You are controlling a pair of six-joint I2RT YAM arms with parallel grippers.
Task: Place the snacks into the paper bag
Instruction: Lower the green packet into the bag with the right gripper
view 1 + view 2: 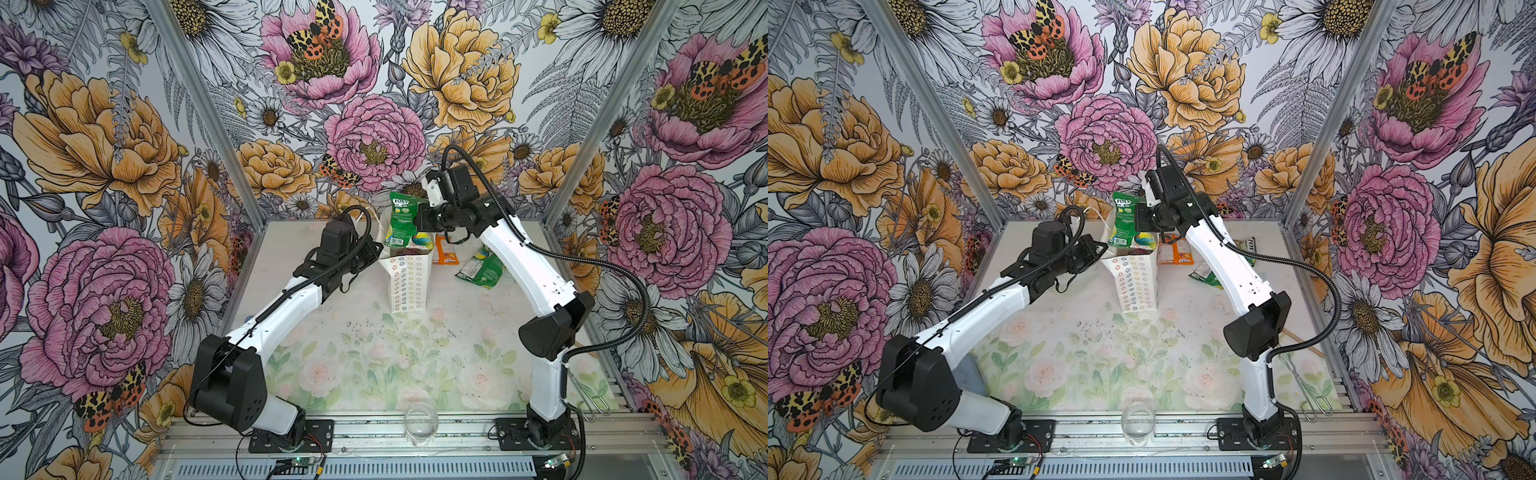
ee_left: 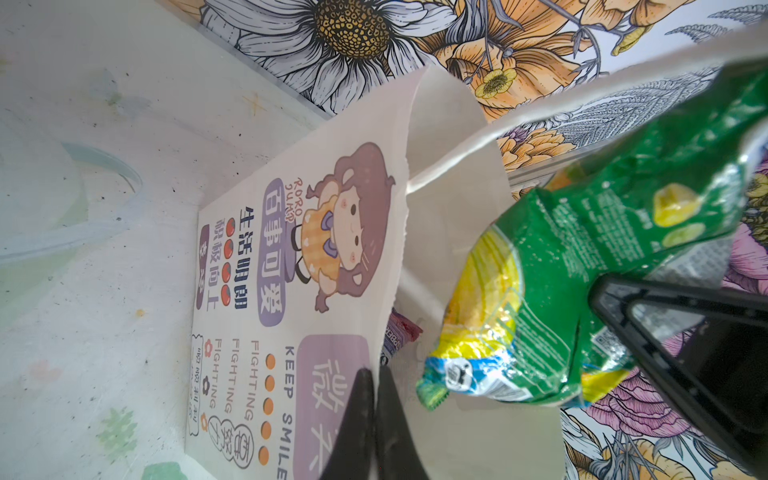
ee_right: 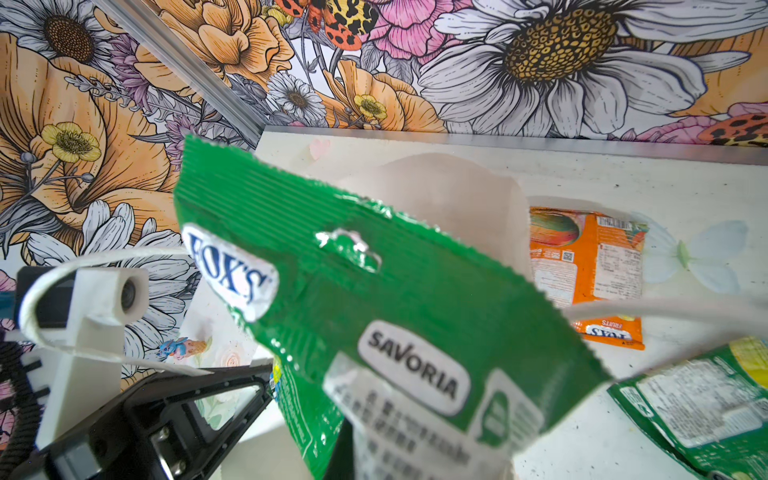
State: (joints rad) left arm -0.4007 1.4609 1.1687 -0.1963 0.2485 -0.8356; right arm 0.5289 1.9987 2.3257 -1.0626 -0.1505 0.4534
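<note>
On the left, the left gripper [image 2: 374,370] is pinched shut on the rim of the paper bag [image 1: 409,286], at the bag's left side. The bag stands upright on the table [image 1: 332,340] with its mouth open upward. A purple and red packet [image 2: 400,332] shows low down inside the mouth.

Directly above the mouth hangs the green packet [image 1: 405,220], its long axis nearly upright and its top edge tilted a little. Its yellow and blue lower end is level with the rim or just over it; I cannot tell whether it is below the rim. To its right, the right gripper [image 1: 419,223] is closed on that packet's side edge, reaching in sideways from the right.

The relation that counts is that the bag lies straight down from the held packet, whose narrow end points into the opening between the bag's walls. I judge the next move to be a short lowering or a drop. The loose cord handle [image 2: 478,141] arching near the mouth could snag it.

Further right, an orange packet [image 1: 446,254] and another green packet [image 1: 482,270] lie flat on the table, nearer the right arm than the left
</note>
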